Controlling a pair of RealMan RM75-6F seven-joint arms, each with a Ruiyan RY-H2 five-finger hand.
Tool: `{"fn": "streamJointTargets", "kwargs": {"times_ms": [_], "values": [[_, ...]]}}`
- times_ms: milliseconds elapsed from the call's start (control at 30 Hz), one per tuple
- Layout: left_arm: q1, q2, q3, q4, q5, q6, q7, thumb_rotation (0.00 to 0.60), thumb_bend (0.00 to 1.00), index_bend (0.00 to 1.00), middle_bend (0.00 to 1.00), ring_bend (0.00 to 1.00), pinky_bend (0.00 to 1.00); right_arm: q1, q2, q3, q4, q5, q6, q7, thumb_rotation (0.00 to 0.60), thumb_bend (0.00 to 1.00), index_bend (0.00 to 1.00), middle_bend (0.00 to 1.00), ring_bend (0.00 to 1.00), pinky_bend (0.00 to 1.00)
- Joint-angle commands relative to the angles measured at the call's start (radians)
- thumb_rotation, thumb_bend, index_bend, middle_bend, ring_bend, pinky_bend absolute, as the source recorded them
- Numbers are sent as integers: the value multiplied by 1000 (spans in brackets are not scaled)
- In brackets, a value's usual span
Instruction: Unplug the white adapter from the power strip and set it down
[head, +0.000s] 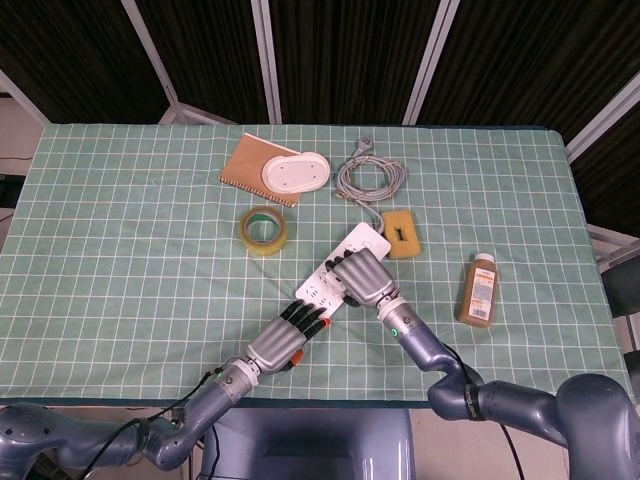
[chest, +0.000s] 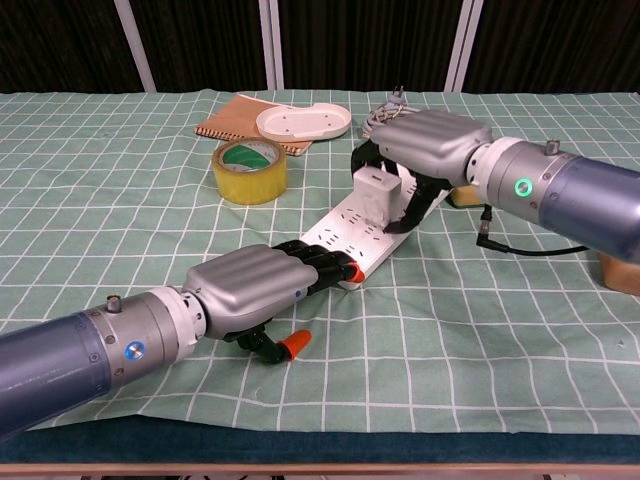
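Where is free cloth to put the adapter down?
Bare cloth lies between the power strip and the bottle, and left of the tape roll. Crowded: near the cable, sponge and notebook.

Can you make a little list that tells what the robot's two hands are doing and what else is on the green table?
right hand: grips the white adapter, raised over the power strip
left hand: presses down on the near end of the power strip
behind the strip: yellow tape roll, coiled grey cable, white oval dish on a brown notebook
beside the strip: yellow sponge
far right: amber bottle, lying flat
table cover: green checked cloth
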Motion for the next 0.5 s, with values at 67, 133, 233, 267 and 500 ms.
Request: {"fn": "streamJointTargets", "kwargs": {"times_ms": [67, 133, 233, 267, 500], "values": [[1, 0, -2, 1, 1, 4, -1, 600, 483, 100, 85, 9, 123, -1, 14, 18, -23, 6, 18, -1, 600, 815, 681, 502, 453, 862], [2, -1, -5, 0, 4, 10, -6, 600, 483, 101, 86, 9, 123, -1, 23, 25, -36, 6, 29, -8, 600, 815, 681, 502, 453, 871], [4, 0, -16, -5, 22, 33, -18, 600, 483, 104, 89, 9, 123, -3, 42, 34, -62, 2, 52, -28, 600, 816, 680, 502, 453, 886], [6, 0, -20, -7, 32, 44, -25, 600, 483, 105, 89, 9, 123, -5, 50, 40, -74, 1, 63, -30, 600, 816, 680, 502, 453, 890], [29, 8, -87, -31, 141, 184, -144, 600, 466, 105, 89, 9, 123, -31, 111, 65, -157, -13, 149, -64, 600, 815, 677, 502, 451, 916]]}}
